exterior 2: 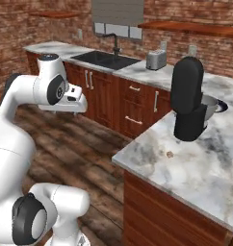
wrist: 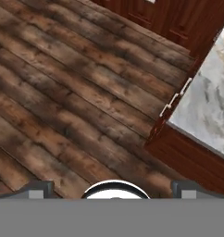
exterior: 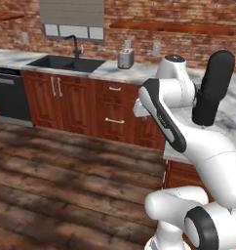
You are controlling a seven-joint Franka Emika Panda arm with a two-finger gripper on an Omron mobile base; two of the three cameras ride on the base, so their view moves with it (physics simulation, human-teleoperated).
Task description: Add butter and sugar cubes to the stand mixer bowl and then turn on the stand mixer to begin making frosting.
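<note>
Two fingertips [wrist: 37, 189] of the claw [wrist: 115, 190] spread wide, empty, over the wood floor [wrist: 72, 106].

The stand mixer [exterior 2: 188, 98] stands upright on the marble worktop [exterior 2: 195, 163], black and boxy with a rounded head (seen from behind). The stand mixer bowl [exterior 2: 211, 106], grey metal, sits just beyond it, mostly hidden by the mixer's body.

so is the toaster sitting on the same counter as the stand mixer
No, the toaster stands on the back counter beside the sink, while the stand mixer stands on the nearer marble counter.
</note>
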